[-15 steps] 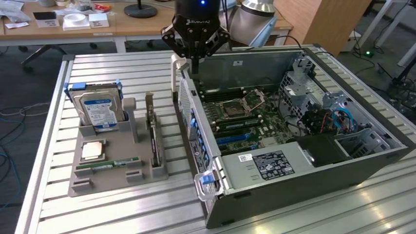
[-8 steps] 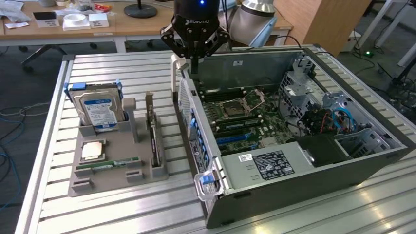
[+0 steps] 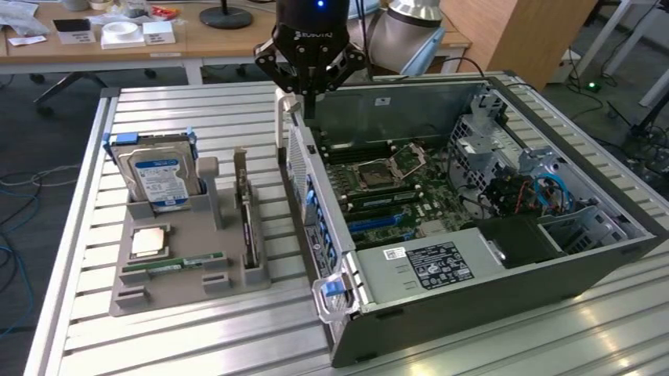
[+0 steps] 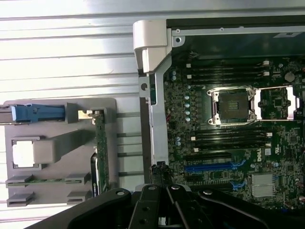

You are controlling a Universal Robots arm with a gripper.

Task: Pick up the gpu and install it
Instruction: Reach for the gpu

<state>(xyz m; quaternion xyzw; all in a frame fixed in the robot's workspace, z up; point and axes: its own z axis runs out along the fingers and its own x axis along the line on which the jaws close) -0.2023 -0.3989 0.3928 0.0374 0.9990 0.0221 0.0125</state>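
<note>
The gpu stands on its long edge in the grey holder, a thin dark card on the side of the holder nearest the computer. In the wrist view the gpu appears edge-on with a greenish board. My gripper hangs above the far corner of the open computer case, well beyond the gpu, by the case's side wall. Its fingers are shut with nothing between them. On the motherboard lie the blue expansion slots, which the wrist view shows as blue slots.
The holder also carries a silver hard drive with a blue label, a square chip and a green RAM stick. A grey post rises beside the gpu. The slatted metal table bears everything. Desks stand behind.
</note>
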